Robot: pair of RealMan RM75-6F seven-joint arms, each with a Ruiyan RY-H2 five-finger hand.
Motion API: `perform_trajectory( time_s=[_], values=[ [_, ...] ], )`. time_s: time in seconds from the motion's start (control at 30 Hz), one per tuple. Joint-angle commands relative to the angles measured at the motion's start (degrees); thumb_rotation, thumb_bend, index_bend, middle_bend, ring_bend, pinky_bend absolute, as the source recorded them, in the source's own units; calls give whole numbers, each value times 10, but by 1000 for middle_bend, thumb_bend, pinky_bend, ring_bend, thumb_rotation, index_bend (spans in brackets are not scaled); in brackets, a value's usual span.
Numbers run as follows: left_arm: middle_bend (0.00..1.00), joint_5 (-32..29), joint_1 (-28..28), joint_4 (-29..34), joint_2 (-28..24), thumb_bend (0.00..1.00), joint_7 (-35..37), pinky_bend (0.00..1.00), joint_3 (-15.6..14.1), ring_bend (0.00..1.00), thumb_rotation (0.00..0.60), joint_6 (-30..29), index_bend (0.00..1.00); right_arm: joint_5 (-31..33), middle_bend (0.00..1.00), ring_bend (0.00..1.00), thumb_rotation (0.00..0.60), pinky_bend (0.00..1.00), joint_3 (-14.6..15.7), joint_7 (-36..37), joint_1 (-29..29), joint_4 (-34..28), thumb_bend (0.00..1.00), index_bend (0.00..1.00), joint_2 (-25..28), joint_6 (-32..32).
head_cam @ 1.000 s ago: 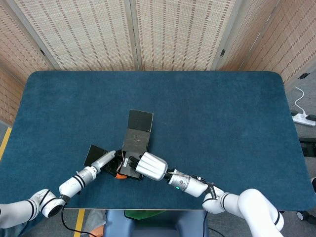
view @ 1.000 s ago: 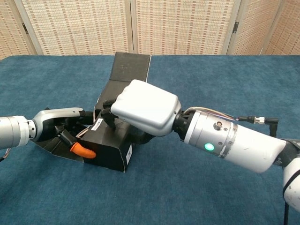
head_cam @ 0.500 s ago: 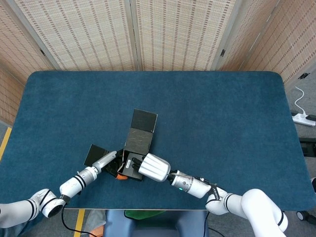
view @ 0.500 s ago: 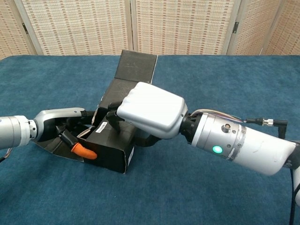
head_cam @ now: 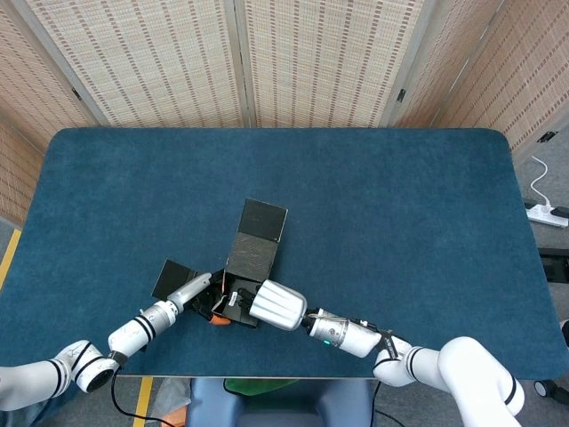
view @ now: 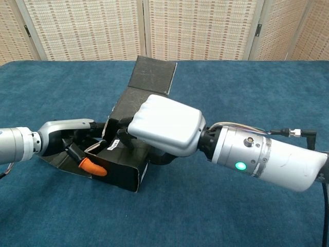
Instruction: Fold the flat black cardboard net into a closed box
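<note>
The black cardboard net (head_cam: 252, 256) lies near the table's front edge, partly folded into an open box (view: 121, 172). Its long lid panel (view: 153, 75) slopes up and away at the back. One side flap (head_cam: 171, 278) lies flat to the left. My right hand (view: 164, 126) covers the box from above, fingers curled down over its top and inner walls; a black panel with a white label hides the inside. My left hand (view: 67, 138) reaches in from the left over the flat flap. Its orange-tipped finger (view: 92, 166) presses the front wall. In the head view both hands (head_cam: 277, 304) (head_cam: 191, 289) meet at the box.
The blue cloth table (head_cam: 400, 205) stretches wide behind and to the right of the box. Its front edge (head_cam: 267, 375) runs close below both forearms. Woven screens (head_cam: 240, 62) stand behind the table.
The box and its lid panel have turned slightly, the lid's far end swinging to the right. My right hand has shifted a little right and toward me with it. The left hand stays put.
</note>
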State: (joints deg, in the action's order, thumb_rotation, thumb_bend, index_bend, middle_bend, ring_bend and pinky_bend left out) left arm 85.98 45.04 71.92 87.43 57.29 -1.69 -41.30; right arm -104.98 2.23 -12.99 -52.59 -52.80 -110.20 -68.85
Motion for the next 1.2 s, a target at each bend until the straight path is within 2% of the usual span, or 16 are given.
perform_trajectory(
  time_s=[0.03, 0.33, 0.53, 0.73, 1.03, 1.2],
  values=[
    [225, 1, 1, 2, -1, 170, 0, 612, -1, 504, 600, 1, 158, 3, 349, 807, 600, 1000, 2, -7, 3, -4, 137, 547, 5, 7],
    [209, 7, 0, 7, -3, 172, 1, 609, -2, 493, 600, -4, 140, 11, 346, 805, 600, 1000, -5, -16, 8, -25, 136, 547, 17, 12],
    [242, -12, -2, 2, 8, 172, -16, 611, 7, 494, 600, 1, 217, 12, 346, 804, 600, 1000, -5, -22, 8, -30, 137, 547, 18, 19],
    [321, -26, -8, -2, 16, 172, -32, 613, 15, 513, 600, 0, 311, 15, 346, 803, 600, 1000, -4, -29, 12, -38, 136, 547, 19, 26],
    [344, -33, -12, 1, 20, 171, -41, 613, 21, 515, 600, 2, 334, 19, 355, 803, 600, 1000, 0, -47, 19, -57, 136, 547, 30, 40],
    [344, -35, -13, 2, 22, 170, -41, 614, 23, 514, 600, 5, 333, 20, 403, 803, 600, 1000, 9, -61, 21, -65, 137, 547, 35, 61]
  ],
)
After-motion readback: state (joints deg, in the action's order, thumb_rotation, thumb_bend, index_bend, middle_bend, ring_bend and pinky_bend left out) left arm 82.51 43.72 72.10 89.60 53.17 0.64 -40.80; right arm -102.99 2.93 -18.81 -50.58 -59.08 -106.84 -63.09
